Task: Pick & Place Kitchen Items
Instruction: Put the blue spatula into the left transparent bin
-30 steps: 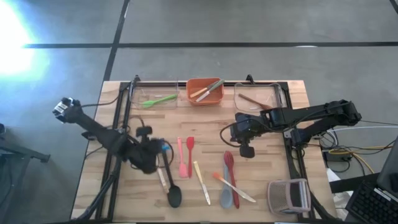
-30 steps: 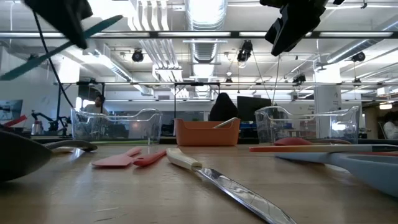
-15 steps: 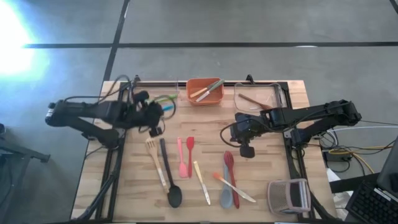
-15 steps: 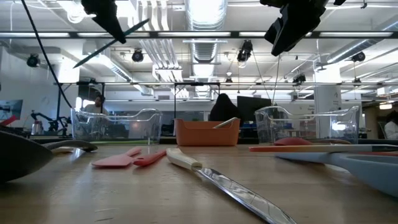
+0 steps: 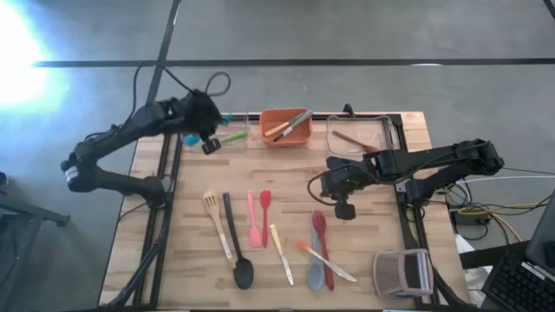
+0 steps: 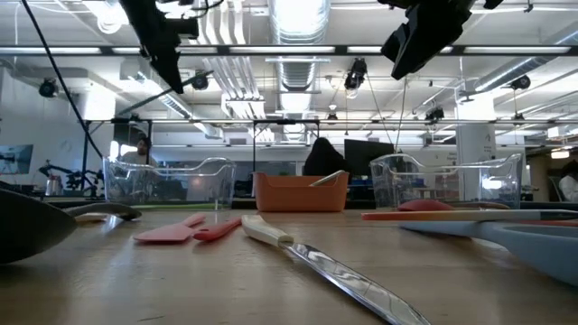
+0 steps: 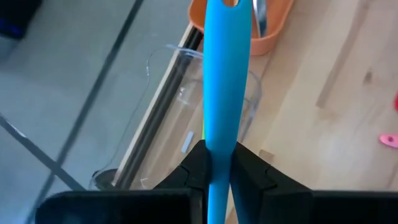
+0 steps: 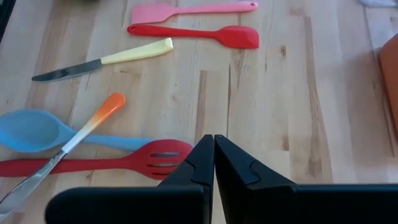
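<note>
The left gripper [image 5: 208, 139] is reaching high over the clear plastic bin [image 5: 195, 132] at the table's far left corner, its fingers clamped on a slim blue utensil handle [image 7: 227, 81] — the utensil's head is cut off, so its kind is hard to tell. A green utensil [image 5: 227, 137] is lying in that bin, partly hidden. The right gripper [image 5: 343, 206] is hovering with fingers pressed together and holding nothing, above the bare wood near the red slotted spatula [image 8: 99, 163] and the light blue spoon [image 8: 43, 132].
</note>
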`<state>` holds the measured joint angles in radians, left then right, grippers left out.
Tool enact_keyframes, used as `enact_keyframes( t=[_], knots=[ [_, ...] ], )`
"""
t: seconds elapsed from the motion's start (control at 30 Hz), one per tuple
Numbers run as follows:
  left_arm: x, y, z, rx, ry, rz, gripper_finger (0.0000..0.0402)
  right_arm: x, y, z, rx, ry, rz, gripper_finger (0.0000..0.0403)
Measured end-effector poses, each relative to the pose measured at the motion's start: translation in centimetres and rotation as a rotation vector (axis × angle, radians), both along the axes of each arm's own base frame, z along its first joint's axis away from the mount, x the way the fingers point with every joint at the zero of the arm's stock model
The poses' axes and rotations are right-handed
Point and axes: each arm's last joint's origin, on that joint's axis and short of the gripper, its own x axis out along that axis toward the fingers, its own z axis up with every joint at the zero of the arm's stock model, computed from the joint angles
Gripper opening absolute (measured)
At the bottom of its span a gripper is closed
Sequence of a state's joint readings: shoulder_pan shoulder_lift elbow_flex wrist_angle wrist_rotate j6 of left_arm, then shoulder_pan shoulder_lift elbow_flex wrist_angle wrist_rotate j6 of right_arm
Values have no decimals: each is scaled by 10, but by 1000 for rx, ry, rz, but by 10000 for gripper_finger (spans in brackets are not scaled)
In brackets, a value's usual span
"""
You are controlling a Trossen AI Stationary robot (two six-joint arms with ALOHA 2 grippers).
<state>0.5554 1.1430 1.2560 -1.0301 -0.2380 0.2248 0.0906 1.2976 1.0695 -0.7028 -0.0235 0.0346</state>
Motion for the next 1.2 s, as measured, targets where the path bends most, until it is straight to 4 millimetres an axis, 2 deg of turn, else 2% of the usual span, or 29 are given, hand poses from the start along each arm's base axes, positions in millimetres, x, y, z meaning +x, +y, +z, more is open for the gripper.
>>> enact_keyframes(
  t=[0.17, 0.43, 0.7, 0.87, 1.2],
  knots=[
    [1, 31, -12, -72, 10, 10, 39, 1, -2, 1, -10, -11, 7, 8],
    [17, 75, -53, -152, 204, 22, 39, 1, -8, 1, -11, -11, -16, 8],
    [29, 119, -78, -213, 295, 62, 39, 2, -10, 1, -23, -12, -8, 8],
    [35, 137, -92, -253, 319, 55, 39, 1, -10, -1, -25, -4, -5, 8],
    [40, 154, -114, -329, 270, 25, 39, -1, -10, -6, -28, 14, -2, 8]
  ],
)
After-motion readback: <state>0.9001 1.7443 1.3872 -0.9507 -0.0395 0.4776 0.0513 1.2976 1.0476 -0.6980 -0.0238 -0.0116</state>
